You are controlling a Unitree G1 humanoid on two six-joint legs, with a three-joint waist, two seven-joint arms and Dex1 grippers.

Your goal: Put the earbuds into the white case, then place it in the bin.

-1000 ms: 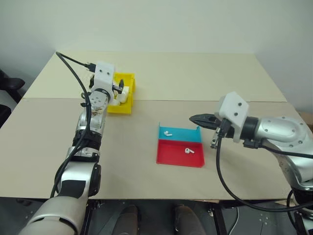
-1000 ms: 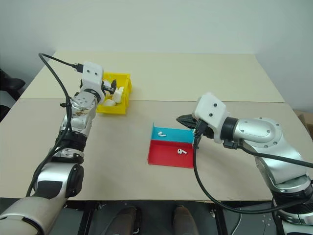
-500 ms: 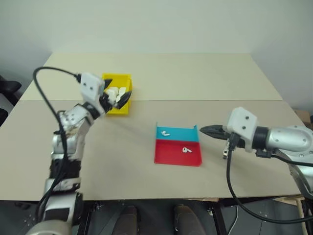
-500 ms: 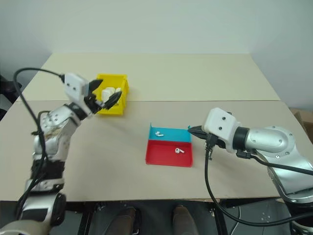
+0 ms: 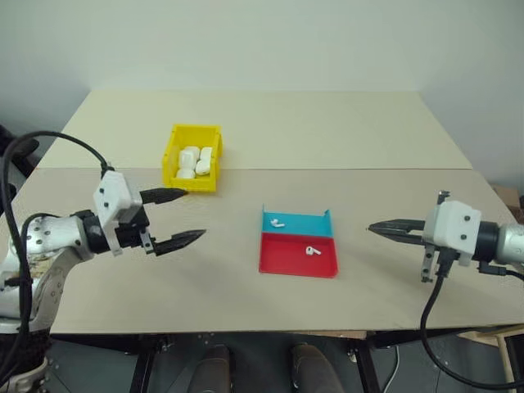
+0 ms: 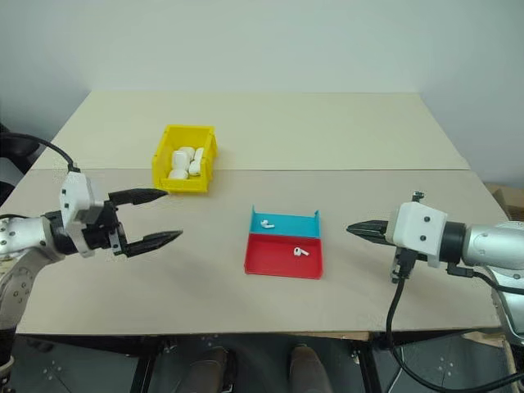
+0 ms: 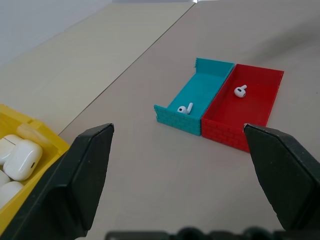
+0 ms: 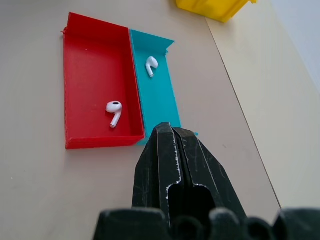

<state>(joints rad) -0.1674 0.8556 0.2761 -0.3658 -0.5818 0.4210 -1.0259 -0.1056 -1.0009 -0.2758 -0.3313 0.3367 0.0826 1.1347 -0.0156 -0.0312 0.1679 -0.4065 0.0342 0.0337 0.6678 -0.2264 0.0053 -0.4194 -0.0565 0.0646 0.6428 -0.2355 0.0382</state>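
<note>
On the counter (image 5: 344,131), one of the earbuds (image 5: 277,222) lies in the blue tray (image 5: 296,223), the other in the red tray (image 5: 295,255); white cases (image 5: 194,160) sit in the bin (image 5: 173,149). Being tiny and glossy, they could slip from a pinch. Left gripper (image 5: 178,218) hangs wide open, empty; right gripper (image 5: 389,229) is closed on nothing.

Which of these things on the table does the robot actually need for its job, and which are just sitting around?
Needed:
- earbuds and
- white cases
- yellow bin

Lying about:
- red tray
- blue tray
- table
</note>
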